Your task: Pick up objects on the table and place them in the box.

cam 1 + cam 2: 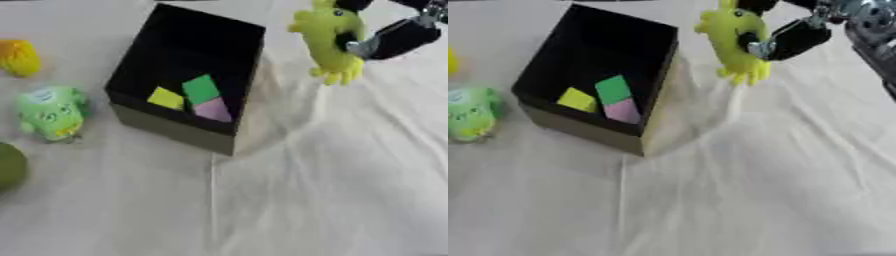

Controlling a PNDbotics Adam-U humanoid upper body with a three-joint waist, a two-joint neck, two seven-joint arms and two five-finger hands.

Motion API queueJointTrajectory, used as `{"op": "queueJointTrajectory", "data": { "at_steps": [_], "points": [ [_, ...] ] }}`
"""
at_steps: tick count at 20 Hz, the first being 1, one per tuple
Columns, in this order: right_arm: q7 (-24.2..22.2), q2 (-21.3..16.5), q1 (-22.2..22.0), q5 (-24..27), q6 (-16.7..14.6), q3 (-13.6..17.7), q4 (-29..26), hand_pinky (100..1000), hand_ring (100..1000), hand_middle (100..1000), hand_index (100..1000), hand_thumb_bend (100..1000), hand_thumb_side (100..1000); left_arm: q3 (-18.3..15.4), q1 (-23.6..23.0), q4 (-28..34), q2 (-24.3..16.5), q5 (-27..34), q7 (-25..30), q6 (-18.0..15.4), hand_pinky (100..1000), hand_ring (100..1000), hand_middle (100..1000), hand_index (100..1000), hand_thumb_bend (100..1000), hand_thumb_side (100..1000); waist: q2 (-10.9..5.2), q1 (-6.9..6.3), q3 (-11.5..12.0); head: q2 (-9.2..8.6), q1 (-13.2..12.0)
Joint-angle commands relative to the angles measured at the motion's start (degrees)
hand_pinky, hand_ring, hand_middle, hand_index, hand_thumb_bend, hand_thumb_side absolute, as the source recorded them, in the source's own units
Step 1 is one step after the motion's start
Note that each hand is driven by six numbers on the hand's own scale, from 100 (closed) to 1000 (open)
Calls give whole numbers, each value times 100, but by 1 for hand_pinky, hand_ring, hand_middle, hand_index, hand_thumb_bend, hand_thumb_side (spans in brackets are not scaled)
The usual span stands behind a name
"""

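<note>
The right hand [385, 37] was seen curled round a yellow-green plush toy [331, 42], which was pinched between dark fingers and held in the air just beyond the far right corner of the black box [188, 127]. The toy was hung with its feet downward, seemingly so that it could be carried over the rim and dropped in. The box was stood open on the cloth-covered bench [306, 200], and three flat pieces, yellow, green and pink, were seen lying on its floor. To the left of the box, a pale green toy [52, 112] was left on the bench, with an orange-yellow object [19, 57] further back and a dark green round thing [10, 165] nearer the front edge; these were judged to be waiting their turn. The left hand was not shown.
</note>
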State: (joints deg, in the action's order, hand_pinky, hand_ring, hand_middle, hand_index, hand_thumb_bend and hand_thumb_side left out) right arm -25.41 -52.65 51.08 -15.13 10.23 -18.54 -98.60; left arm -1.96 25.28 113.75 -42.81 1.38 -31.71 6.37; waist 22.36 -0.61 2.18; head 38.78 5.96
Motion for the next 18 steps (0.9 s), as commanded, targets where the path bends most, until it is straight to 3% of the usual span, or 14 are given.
{"op": "queueJointTrajectory", "data": {
  "at_steps": [1, 9, 18],
  "points": [
    [-176, 157, 439, 90, 58, -45, -25, 760, 658, 388, 531, 100, 100, -31, 88, 85, -169, -26, 23, -21, 840, 832, 806, 883, 392, 639, -239, -1, 6, 3, 19],
    [-417, 1415, 1494, -224, -26, -387, 981, 761, 655, 385, 531, 100, 100, 39, 315, 85, -137, -71, 105, -153, 840, 832, 806, 883, 401, 630, -203, 35, 169, -37, 209],
    [-288, 2056, 1684, -669, -304, -417, 1992, 761, 678, 422, 568, 100, 100, 94, 459, 85, -84, -102, 143, -251, 839, 832, 805, 882, 403, 628, -111, 107, 328, -121, 302]
  ]
}}
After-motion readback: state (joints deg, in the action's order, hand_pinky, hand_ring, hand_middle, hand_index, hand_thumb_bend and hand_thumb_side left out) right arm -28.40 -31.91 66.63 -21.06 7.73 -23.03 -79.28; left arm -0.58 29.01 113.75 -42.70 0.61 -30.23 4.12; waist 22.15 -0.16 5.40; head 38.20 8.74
